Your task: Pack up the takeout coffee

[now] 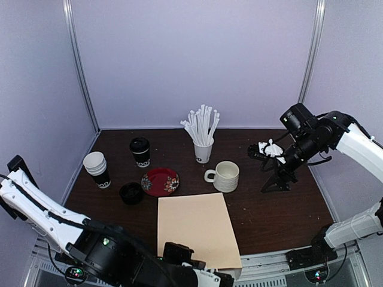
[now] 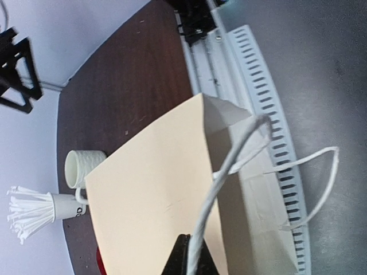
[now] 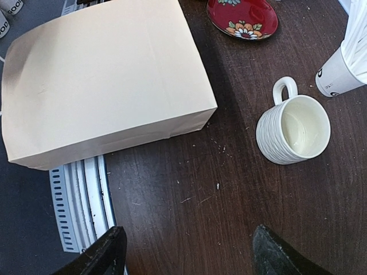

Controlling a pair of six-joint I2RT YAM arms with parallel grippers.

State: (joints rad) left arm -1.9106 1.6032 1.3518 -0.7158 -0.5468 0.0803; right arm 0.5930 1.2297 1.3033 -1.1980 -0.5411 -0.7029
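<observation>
Now left gripper (image 2: pixel 188 253) pinches handle (image 2: pixel 223 172) of bag (image 2: pixel 155 195), right gripper (image 3: pixel 189 252) gapes, cup (image 1: pixel 203 152) holds straws (image 1: pixel 201 122).

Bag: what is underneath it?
The bag lies on the table, its near end overhanging the slotted rail. Anything beneath it is covered.

Top camera looks down from high on the near side of the bag (image 1: pixel 194 230), over the whole table (image 1: pixel 275 209). Left wrist sits close at its mouth; right wrist looks down from its right. All share bag and mug (image 3: pixel 292 129).
</observation>
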